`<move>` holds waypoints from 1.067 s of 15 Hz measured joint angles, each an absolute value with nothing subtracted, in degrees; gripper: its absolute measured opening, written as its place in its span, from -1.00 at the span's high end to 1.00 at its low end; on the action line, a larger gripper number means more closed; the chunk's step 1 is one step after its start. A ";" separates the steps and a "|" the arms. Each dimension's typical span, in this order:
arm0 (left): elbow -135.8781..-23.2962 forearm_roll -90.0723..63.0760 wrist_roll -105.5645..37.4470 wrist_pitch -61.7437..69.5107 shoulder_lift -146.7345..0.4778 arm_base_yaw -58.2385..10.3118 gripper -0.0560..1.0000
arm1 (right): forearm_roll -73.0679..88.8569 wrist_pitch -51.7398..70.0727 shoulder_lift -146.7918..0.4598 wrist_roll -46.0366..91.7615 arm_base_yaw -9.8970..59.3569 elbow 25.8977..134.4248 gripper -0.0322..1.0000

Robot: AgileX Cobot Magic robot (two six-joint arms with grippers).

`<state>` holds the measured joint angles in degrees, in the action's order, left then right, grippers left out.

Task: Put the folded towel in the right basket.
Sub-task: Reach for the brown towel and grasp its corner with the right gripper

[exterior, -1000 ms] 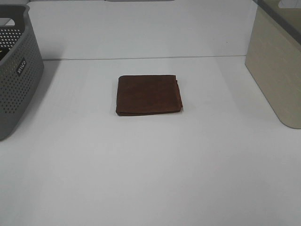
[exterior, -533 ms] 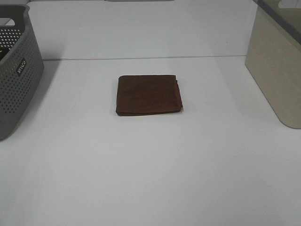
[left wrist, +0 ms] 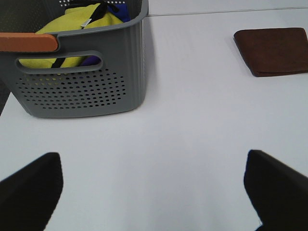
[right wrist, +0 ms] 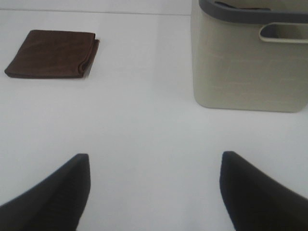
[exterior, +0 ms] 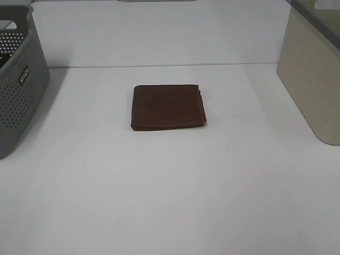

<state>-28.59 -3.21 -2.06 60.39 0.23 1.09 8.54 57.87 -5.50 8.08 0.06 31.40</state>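
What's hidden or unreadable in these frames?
- Right basket interior: high view cuts it at the right edge; right wrist view shows only wall and rim.
- Grey basket contents: its wall hides most of the yellow and blue items, left wrist view.
- Grey basket's label: too small to read, high view.
- Left gripper, right gripper: absent from high view; wrist views' bottom edge cuts the jaws, which stand wide apart.

The right claw (right wrist: 155, 161) gapes wide over the white table (right wrist: 144, 120); folded towel (right wrist: 50, 54) and beige basket (right wrist: 248, 67) sit well apart.
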 joint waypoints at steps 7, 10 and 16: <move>-28.59 -3.21 -2.06 60.39 0.23 1.09 -0.94 | 14.84 50.53 -46.47 8.08 0.06 54.32 -0.45; -28.59 -3.21 -2.06 60.39 0.23 1.09 -0.94 | 17.70 56.21 -67.72 10.66 0.06 69.61 -0.45; -28.59 -3.21 -2.06 60.39 0.23 1.09 -0.94 | 23.89 64.57 -96.89 15.07 1.89 93.97 -0.45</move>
<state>-28.59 -3.21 -2.06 60.39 0.23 1.09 23.89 64.57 -96.89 15.07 1.89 93.97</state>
